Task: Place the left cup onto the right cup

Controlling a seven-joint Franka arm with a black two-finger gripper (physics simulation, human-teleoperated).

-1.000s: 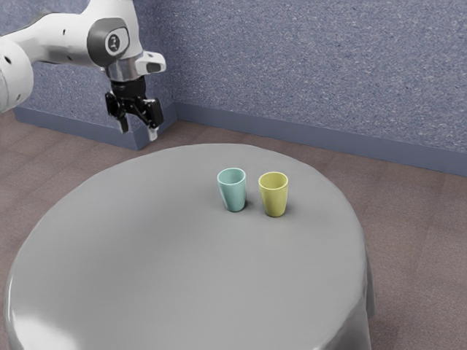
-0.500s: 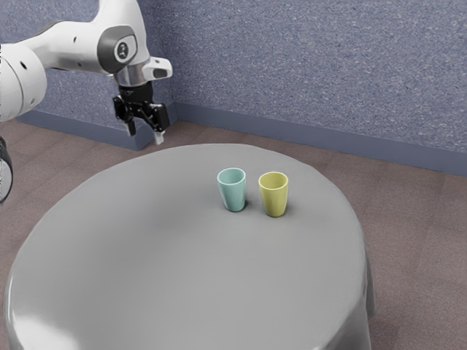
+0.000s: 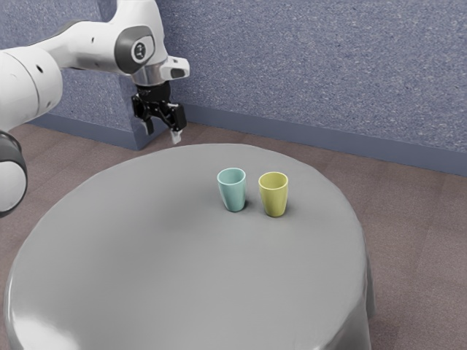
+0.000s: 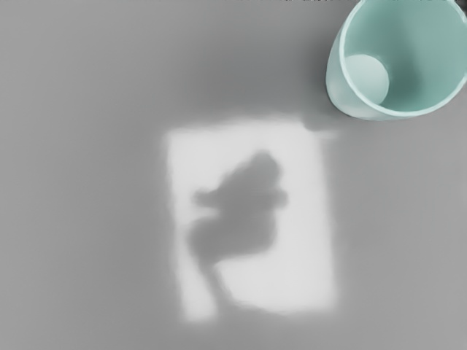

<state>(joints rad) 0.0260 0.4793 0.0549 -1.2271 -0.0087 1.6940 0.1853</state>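
A teal cup [image 3: 233, 189] stands upright on the round grey table [image 3: 146, 248], with a yellow cup [image 3: 273, 193] just to its right in the exterior view; the two stand close but apart. My gripper [image 3: 164, 130] hangs in the air above the table's far left rim, well to the upper left of the teal cup, open with nothing between its fingers. The wrist view looks down into the teal cup [image 4: 398, 58], empty inside, and onto the hand's shadow on the table [image 4: 87, 146].
The table is draped in a grey cloth whose edges fall away all round. Behind it a blue-grey wall [image 3: 328, 65] with a baseboard meets a brown floor [image 3: 416, 240].
My arm has carried the gripper to the exterior view's right, closer to the teal cup, staying at about the same height. Both cups stand where they were.
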